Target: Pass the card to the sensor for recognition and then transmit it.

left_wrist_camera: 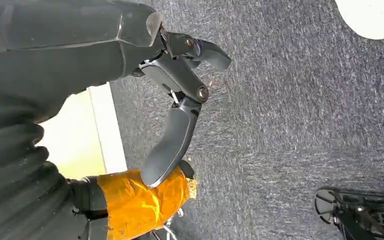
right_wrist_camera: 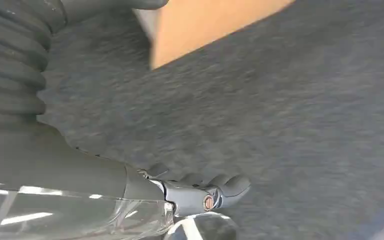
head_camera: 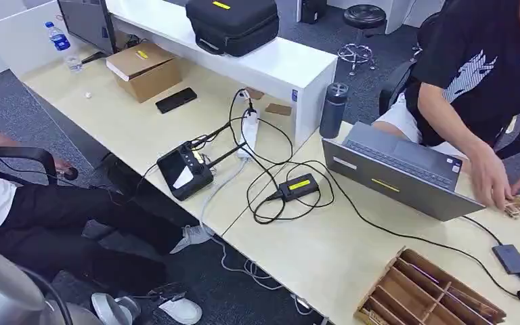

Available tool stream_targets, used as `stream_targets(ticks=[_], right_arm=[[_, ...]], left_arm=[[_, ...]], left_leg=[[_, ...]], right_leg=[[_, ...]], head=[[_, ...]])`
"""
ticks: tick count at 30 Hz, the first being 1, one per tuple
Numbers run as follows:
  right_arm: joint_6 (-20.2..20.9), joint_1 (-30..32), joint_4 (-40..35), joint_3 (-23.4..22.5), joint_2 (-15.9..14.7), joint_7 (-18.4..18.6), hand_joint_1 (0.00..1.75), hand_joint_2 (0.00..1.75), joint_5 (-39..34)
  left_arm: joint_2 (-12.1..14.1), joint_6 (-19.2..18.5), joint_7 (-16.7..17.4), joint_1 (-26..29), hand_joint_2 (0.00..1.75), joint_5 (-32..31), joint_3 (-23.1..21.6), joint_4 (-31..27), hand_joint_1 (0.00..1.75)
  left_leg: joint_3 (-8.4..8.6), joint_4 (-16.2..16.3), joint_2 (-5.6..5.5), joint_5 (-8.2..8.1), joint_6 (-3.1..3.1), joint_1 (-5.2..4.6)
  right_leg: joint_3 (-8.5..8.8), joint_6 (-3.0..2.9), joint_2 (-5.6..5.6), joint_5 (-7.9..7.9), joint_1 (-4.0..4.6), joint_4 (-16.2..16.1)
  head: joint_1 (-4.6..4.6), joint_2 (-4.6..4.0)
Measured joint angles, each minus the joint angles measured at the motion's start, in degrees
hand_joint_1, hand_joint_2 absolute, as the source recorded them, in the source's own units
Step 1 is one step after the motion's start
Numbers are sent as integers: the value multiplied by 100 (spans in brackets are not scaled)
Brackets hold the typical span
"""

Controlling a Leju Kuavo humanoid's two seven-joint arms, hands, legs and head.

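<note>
Grey carpet (left_wrist_camera: 305,125) is under both my hands, because my arms hang down beside me. My left hand (left_wrist_camera: 180,100) holds nothing, and its fingers are spread apart. My right hand (right_wrist_camera: 200,192) is low over the carpet too, and I cannot tell if its fingers are open or closed. A person (head_camera: 481,74) sits at the pale desk (head_camera: 325,250) and touches a small thing (head_camera: 516,205) next to the laptop (head_camera: 396,172). It may be the card, but it is too small to tell. I think the job has not begun. Next I must lift a hand up to the desk and take the card.
</note>
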Motion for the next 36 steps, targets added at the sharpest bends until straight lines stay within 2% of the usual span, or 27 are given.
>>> stream_targets(ticks=[6,13,17,19,21,23,28,33,35,36], right_arm=[[-228,2,691,68,-94,431,0,175,839],[-243,6,1202,551,-100,1050,0,175,2000],[183,37,1464,1134,-98,1583,0,175,2868],[615,63,1579,1396,-94,1764,0,175,3165],[1061,111,1680,1645,-94,1830,0,175,3400],[1200,177,1754,1833,-89,1811,0,175,3477],[1051,282,1842,1991,-89,1830,0,175,3429],[93,348,1862,1932,-94,2114,0,175,3234],[79,347,1857,1917,-100,2158,0,175,3359],[260,304,1812,1921,-47,2422,0,175,3526]], left_arm=[[22,-24,-2,-4,175,-17,-9,0,0],[22,-24,-2,-10,175,-26,-13,0,0],[37,-57,-65,-10,175,-52,-39,0,0],[57,-87,-118,-6,175,-55,-81,0,0],[96,-127,-175,-5,175,-55,-155,2,0],[129,-166,-188,-5,175,-55,-197,2,0],[164,-173,-168,-3,175,-48,-203,2,0],[146,-101,-44,0,175,20,-203,2,0],[120,-68,88,3,175,123,-203,2,0],[105,-46,196,3,175,201,-203,2,0]], left_leg=[[1,0,0,0,0,0],[2,0,1,1,0,1],[2,0,0,0,0,1],[2,0,0,0,0,1],[1,0,0,0,0,1],[0,0,-1,0,0,0],[0,-1,1,0,-1,0],[0,-1,0,0,0,-3],[-8,-1,1,0,0,-2],[-7,-1,5,0,0,-2]], right_leg=[[0,0,0,0,1,1],[1,0,1,0,1,1],[1,0,0,0,1,1],[1,-1,0,0,1,1],[0,-1,0,-1,1,1],[0,-2,-1,-2,1,1],[0,-2,0,-3,1,1],[2,0,0,-3,-1,1],[8,0,0,-2,-1,2],[8,-1,3,-1,-1,3]], head=[[2,0],[4,0],[4,0],[2,0],[4,0],[2,0],[4,0],[4,0],[4,0],[7,0]])
